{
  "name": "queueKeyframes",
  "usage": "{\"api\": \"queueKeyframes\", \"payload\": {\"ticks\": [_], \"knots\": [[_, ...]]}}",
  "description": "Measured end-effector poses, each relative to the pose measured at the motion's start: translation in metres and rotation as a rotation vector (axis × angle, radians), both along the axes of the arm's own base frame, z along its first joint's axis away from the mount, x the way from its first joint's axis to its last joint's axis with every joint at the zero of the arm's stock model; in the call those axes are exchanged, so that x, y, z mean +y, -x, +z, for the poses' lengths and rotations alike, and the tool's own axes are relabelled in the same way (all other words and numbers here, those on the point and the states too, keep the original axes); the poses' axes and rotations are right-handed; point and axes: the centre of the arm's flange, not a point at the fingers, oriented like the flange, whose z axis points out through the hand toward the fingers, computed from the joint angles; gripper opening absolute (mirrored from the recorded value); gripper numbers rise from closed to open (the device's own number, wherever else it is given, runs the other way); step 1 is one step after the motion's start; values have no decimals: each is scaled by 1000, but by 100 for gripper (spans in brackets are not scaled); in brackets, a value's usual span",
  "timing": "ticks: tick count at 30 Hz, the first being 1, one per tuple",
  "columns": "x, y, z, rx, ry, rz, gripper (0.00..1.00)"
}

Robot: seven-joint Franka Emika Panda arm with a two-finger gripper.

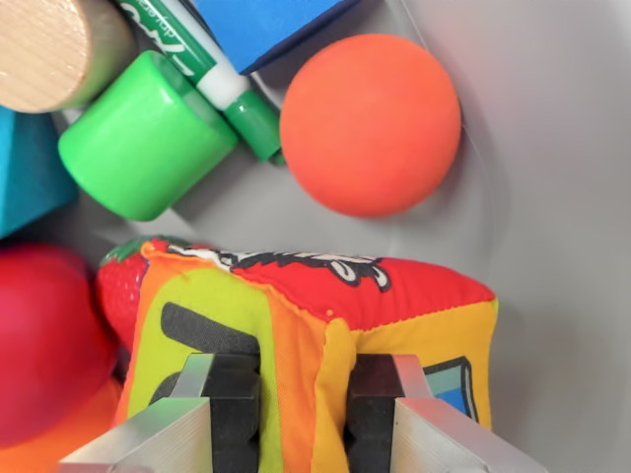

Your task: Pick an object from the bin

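A soft fabric cube [315,335], printed in red, yellow, orange and green, fills the lower middle of the wrist view. My gripper [304,414] has its two black pads pressed on an orange seam ridge of the cube, one pad [235,409] on each side, shut on the fabric. An orange ball [371,125] lies just beyond the cube. A green cylinder [146,136] and a green-capped marker [212,74] lie at the wrist view's upper left.
The grey bin floor [552,197] shows on the wrist view's right. A wooden cylinder [49,44], a blue block [261,25], a teal block [25,168] and a red ball [44,340] crowd the left and top.
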Motion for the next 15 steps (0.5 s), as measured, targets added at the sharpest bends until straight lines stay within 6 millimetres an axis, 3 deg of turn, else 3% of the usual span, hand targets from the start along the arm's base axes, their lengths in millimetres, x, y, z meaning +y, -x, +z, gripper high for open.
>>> {"api": "queueKeyframes", "payload": {"ticks": [15], "knots": [[0, 1, 51, -1, -2, 0, 0]]}}
